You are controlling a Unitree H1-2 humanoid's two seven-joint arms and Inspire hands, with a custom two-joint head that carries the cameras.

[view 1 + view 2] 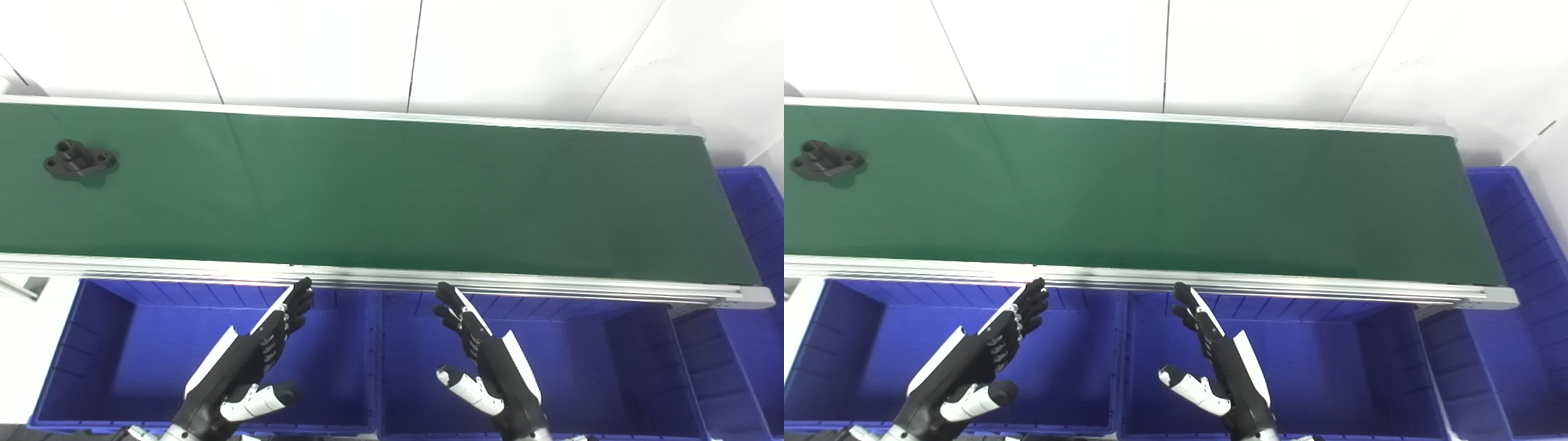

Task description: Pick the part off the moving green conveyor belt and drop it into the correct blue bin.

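A small black part (79, 160) with holes and lobes lies on the green conveyor belt (392, 196) at its far left end. My left hand (254, 361) hovers open over the left blue bin (110, 343), fingers stretched toward the belt's near rail. Over the middle blue bin (582, 361) my right hand (484, 361) is open too, palm facing inward. Both hands hold nothing and are far from the part.
An aluminium rail (392, 278) edges the belt's near side, just beyond my fingertips. A third blue bin (756, 245) stands past the belt's right end. White wall panels rise behind the belt.
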